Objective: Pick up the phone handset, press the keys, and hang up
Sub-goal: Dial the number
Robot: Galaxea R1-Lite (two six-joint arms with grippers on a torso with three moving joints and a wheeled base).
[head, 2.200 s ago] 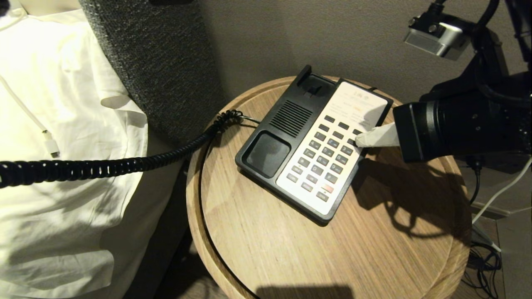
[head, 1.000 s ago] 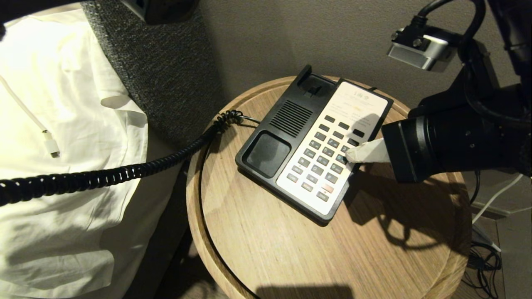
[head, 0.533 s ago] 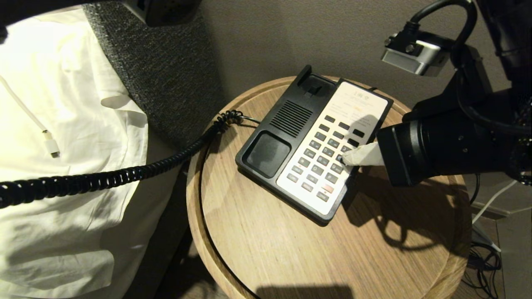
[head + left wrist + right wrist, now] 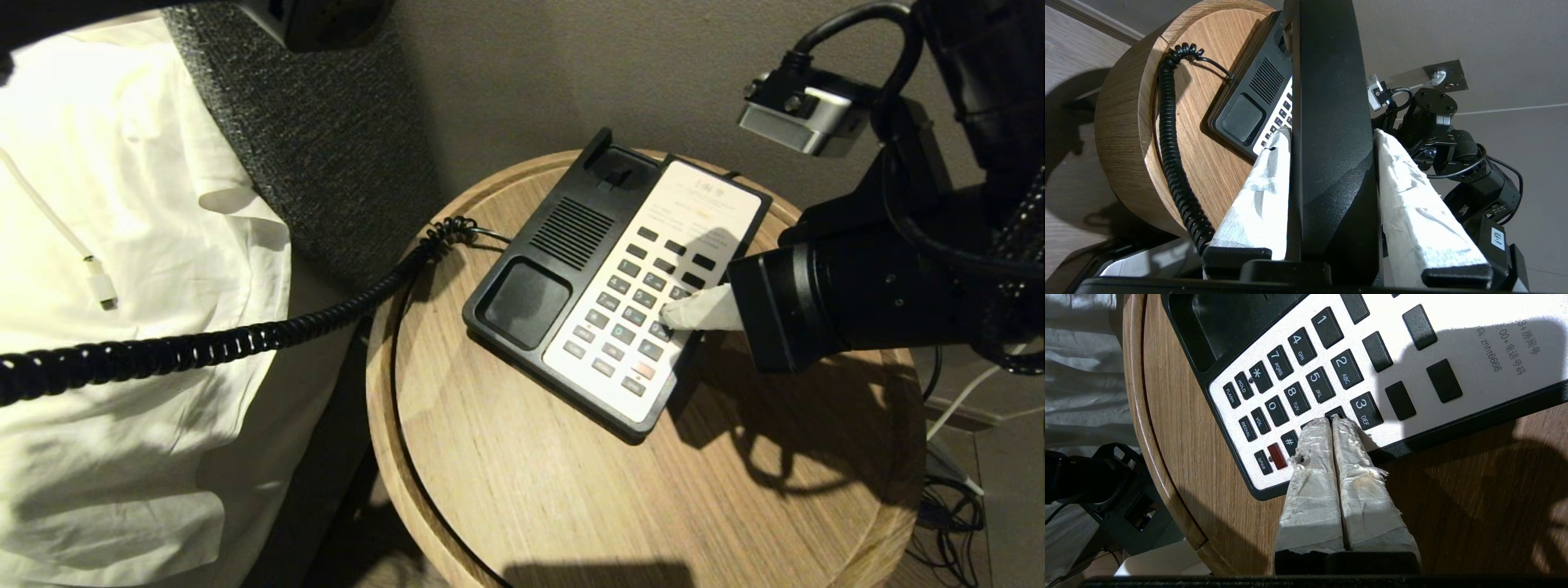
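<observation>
My left gripper (image 4: 1331,131) is shut on the glossy black phone handset (image 4: 1331,81), which it holds in the air off to the left of the table. The white-wrapped fingers (image 4: 1261,192) press on both of its sides. Its black coiled cord (image 4: 204,347) runs from the phone base (image 4: 571,237) off the left edge of the head view. The base's cradle (image 4: 526,302) is empty. My right gripper (image 4: 669,314) is shut, with nothing held. Its joined tips (image 4: 1331,418) rest on the keys (image 4: 1314,381), in the right-hand column just past the 3 key (image 4: 1365,410).
The phone stands on a round wooden side table (image 4: 571,490) with a raised rim. White bedding (image 4: 122,245) and a white charging cable (image 4: 90,278) lie to the left, beside a grey padded headboard (image 4: 310,122). Cables (image 4: 947,514) lie on the floor at the right.
My right gripper has slid along the keypad's right column toward the near end, from an upper black key to the key past the 3. The left gripper and handset have shifted slightly.
</observation>
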